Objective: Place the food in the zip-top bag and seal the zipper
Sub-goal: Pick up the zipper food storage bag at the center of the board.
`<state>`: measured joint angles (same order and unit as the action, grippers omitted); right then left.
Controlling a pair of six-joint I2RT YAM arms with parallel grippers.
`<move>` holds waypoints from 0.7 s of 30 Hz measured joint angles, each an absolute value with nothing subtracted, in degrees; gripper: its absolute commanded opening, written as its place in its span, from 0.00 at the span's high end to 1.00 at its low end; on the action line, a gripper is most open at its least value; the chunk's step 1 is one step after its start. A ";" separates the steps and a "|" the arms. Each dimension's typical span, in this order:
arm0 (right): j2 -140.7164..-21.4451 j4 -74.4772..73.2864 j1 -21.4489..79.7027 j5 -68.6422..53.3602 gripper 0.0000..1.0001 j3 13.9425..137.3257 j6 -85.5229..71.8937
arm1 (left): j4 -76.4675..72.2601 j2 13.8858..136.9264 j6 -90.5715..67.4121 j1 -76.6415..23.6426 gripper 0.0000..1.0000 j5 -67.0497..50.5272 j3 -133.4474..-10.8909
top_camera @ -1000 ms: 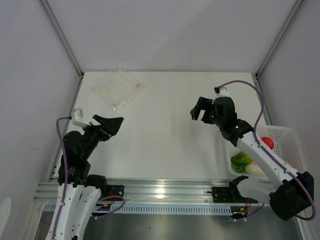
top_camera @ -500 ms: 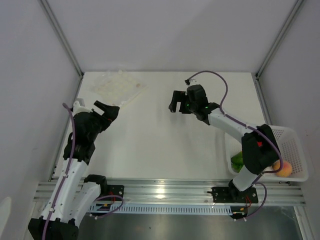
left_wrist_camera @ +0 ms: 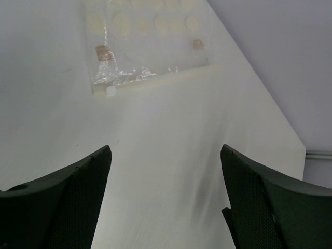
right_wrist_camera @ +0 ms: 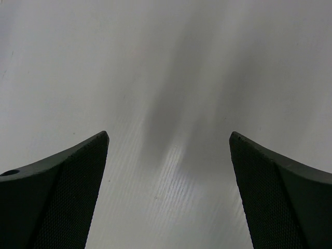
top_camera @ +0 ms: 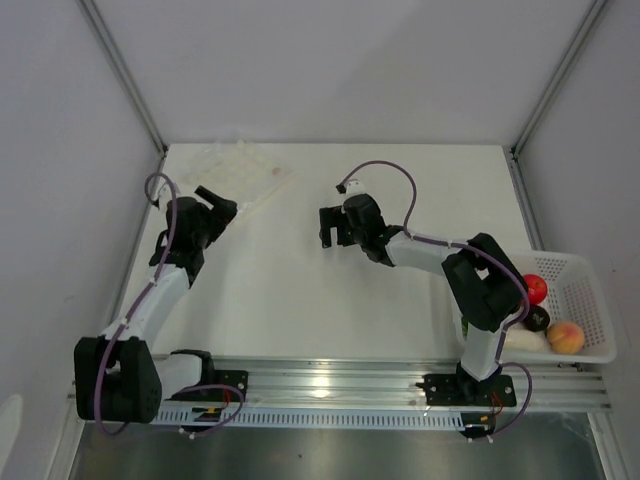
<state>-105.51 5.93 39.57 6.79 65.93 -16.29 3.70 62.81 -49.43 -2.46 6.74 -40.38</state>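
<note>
- We see the left gripper (top_camera: 215, 208) released: in the left wrist view its jaws stand wide apart over the bare table (top_camera: 300, 300), with nothing between them.
- The right gripper (top_camera: 330, 225) is likewise released. Its fingers (right_wrist_camera: 57, 192) are spread, and only table surface shows between them.
- The zip-top bag (top_camera: 238, 172) lies flat at the 11 o'clock corner of the table in the top view. The left gripper is just beside it, at the bag's 7 o'clock; they do not touch.
- In the left wrist view the zipper (left_wrist_camera: 161, 80) runs along the bag edge nearest the gripper. Two small reddish marks (left_wrist_camera: 102, 52) show just behind it.
- The right gripper sits near table centre, well apart from the bag, at its 4 o'clock.
- The food lies in the white basket (top_camera: 585, 275) at the table's 4 o'clock edge: red round one (top_camera: 536, 288), dark-purple one (top_camera: 538, 318), orange-peach one (top_camera: 566, 336), white radish (top_camera: 525, 340).
</note>
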 measured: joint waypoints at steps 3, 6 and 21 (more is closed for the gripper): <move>-105.86 10.04 39.42 5.54 0.01 62.72 -16.16 | -1.39 68.64 -47.83 -2.33 0.24 3.20 -41.43; -105.86 13.02 39.42 4.38 0.01 60.36 -15.94 | -2.24 77.21 -43.83 -3.68 0.22 1.69 -47.79; -105.86 23.14 38.96 4.23 0.01 54.98 -16.84 | 7.53 105.03 -16.64 -12.32 0.22 15.09 -80.01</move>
<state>-105.86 23.14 38.96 4.23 54.98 -16.84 7.53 105.03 -16.64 -12.32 15.09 -80.01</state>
